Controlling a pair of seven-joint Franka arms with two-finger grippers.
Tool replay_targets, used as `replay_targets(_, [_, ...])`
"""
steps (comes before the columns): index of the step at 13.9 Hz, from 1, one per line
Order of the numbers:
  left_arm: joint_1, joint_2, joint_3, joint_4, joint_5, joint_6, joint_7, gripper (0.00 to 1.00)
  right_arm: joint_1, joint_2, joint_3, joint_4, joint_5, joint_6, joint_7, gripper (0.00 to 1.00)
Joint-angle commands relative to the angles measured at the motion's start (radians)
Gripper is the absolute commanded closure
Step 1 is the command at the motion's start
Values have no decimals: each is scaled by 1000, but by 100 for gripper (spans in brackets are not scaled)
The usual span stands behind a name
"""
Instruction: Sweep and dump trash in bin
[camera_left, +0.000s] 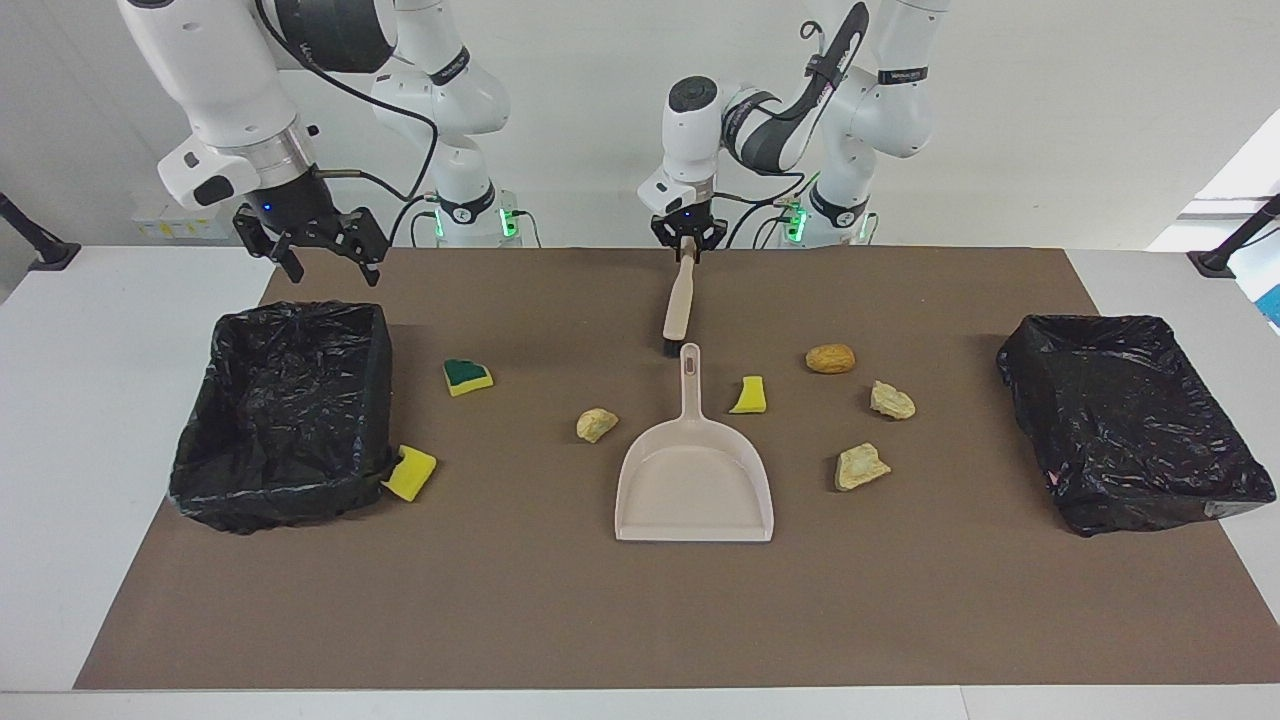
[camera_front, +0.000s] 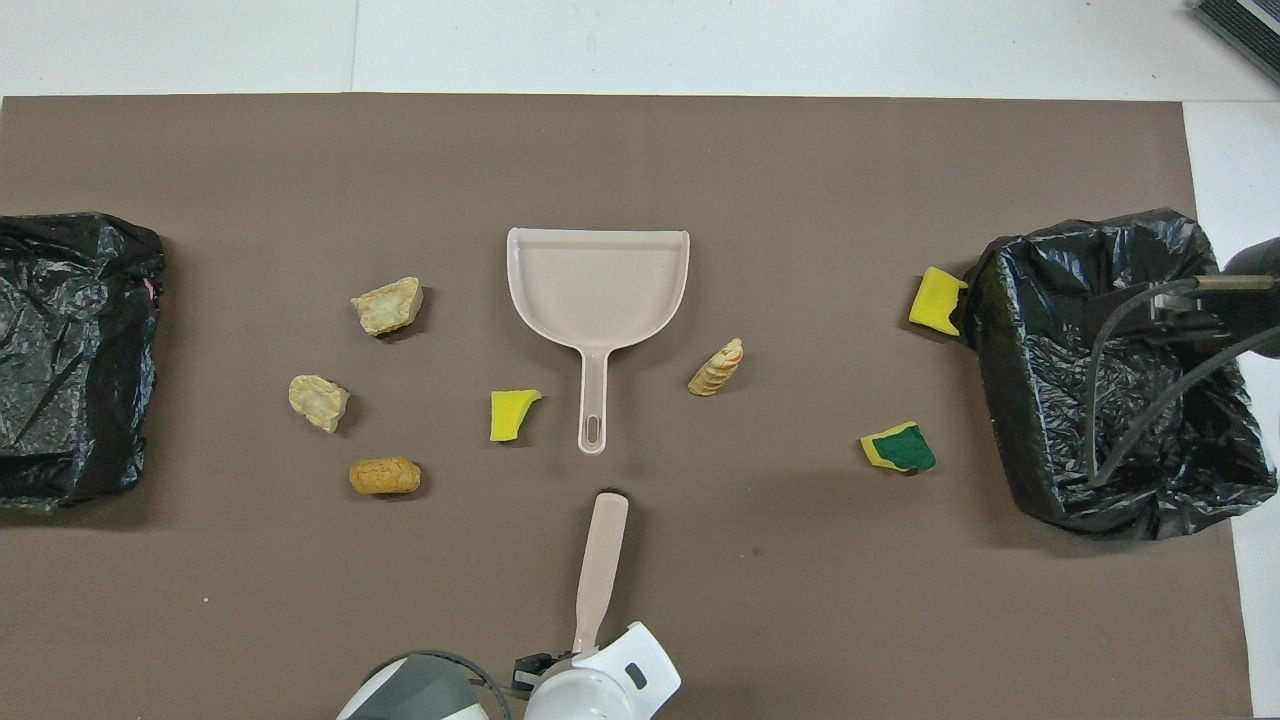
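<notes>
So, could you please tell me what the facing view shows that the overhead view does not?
Both views show the right gripper, open above the mat beside the black bin, and the left gripper shut on the brush handle's tip. Only the facing view shows the mat's whole width nearest the robots. Both show the dustpan, the brush, the scattered trash and both bins.

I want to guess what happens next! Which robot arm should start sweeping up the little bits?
Probably the left. Its left gripper is shut on the brush handle, right by the dustpan. The right gripper waits open over the mat's edge near a black bin, holding nothing.
</notes>
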Motion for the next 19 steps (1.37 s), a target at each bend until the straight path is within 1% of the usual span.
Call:
replay_targets(1, [20, 15, 9, 44, 11, -53, 9, 92, -10, -16, 0, -13, 27, 1, -32, 0])
replay_targets(2, [29, 14, 9, 54, 20, -89, 8, 98, -10, -16, 0, -13, 27, 1, -32, 0])
replay_targets(3, [31, 12, 11, 67, 35, -136, 9, 100, -10, -16, 0, -13, 27, 1, -32, 0])
replay_targets(4, [32, 11, 11, 67, 55, -140, 9, 100, -10, -16, 0, -13, 27, 1, -32, 0])
replay_targets(5, [60, 15, 10, 67, 72, -134, 9, 100, -10, -16, 0, -13, 27, 1, -32, 0])
replay_targets(9, [193, 46, 8, 75, 103, -101, 12, 100, -10, -16, 0, -13, 27, 1, -32, 0])
replay_targets(10, [224, 57, 8, 77, 106, -98, 20, 100, -10, -14, -2, -13, 10, 9, -27, 0])
replay_targets(11, [253, 55, 8, 86, 106, -103, 43, 100, -14, -13, -6, -11, 12, 9, -26, 0])
replay_targets(13, [301, 41, 8, 94, 104, -152, 74, 100, -2, -20, -9, -22, 24, -6, -35, 0])
replay_targets(14, [302, 31, 8, 94, 106, -205, 66, 100, 4, -42, 3, -51, 24, -2, -35, 0])
replay_targets(15, [302, 29, 9, 95, 104, -242, 63, 100, 10, -34, 12, -57, 27, 6, -27, 0])
replay_targets(17, [319, 29, 14, 95, 104, -253, 63, 100, 47, 1, 24, -63, 29, 38, -7, 0])
replay_targets(19, [373, 18, 14, 95, 104, -259, 75, 100, 103, 39, 26, -62, 29, 79, 37, 0])
